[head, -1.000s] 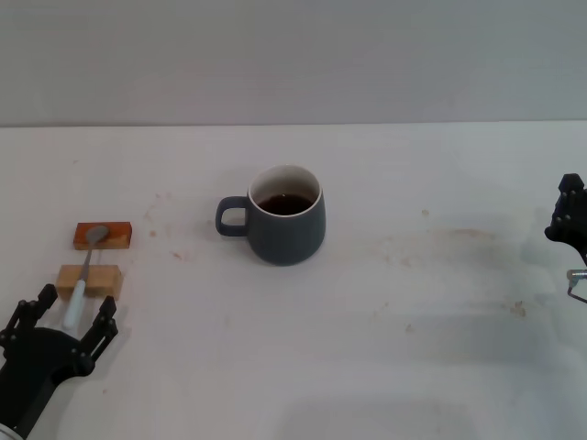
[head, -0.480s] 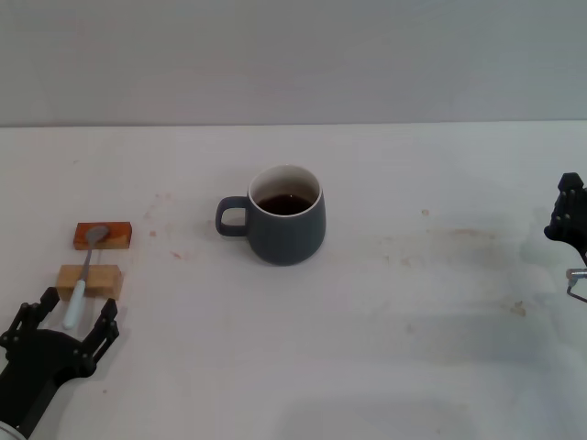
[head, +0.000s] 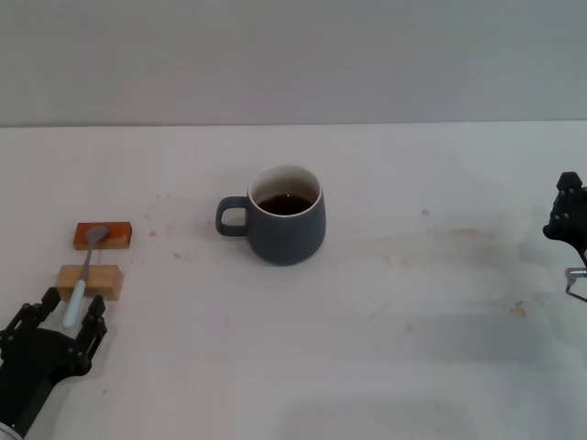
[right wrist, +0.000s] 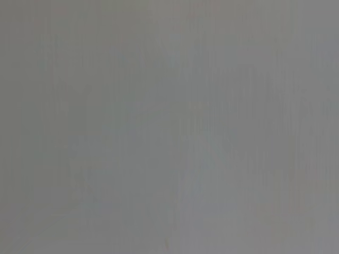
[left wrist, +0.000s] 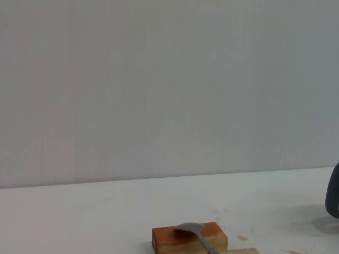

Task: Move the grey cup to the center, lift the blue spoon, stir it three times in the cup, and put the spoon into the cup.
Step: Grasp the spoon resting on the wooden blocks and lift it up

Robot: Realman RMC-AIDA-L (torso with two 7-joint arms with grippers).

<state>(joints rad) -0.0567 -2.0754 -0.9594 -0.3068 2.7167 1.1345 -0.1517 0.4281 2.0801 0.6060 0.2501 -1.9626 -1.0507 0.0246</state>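
Head view: dark slate-grey ceramic mug (head: 287, 225) with a loop handle, off-white rim and dark brown liquid inside, sitting upright near the middle of the white surface (head: 413, 348), handle pointing toward the robot's left. No brand, label or writing readable anywhere on it.

Over at the left edge: small slim teaspoon (head: 83, 273) with a grey metal bowl and pale light-blue handle, lying across two small wooden blocks. Bowl resting on the reddish-brown far block (head: 103, 236), neck crossing the lighter tan near block (head: 90, 280), handle end reaching toward the robot.

Left hand (head: 57, 316) low at the near-left corner, black fingers spread wide on either side of the handle tip, not clamped on anything. Left wrist view: same spoon bowl on the reddish block, plain wall behind, nothing printed to read.

Right hand (head: 570, 220) parked at the far right edge, well apart from the mug; clenched shut on nothing.
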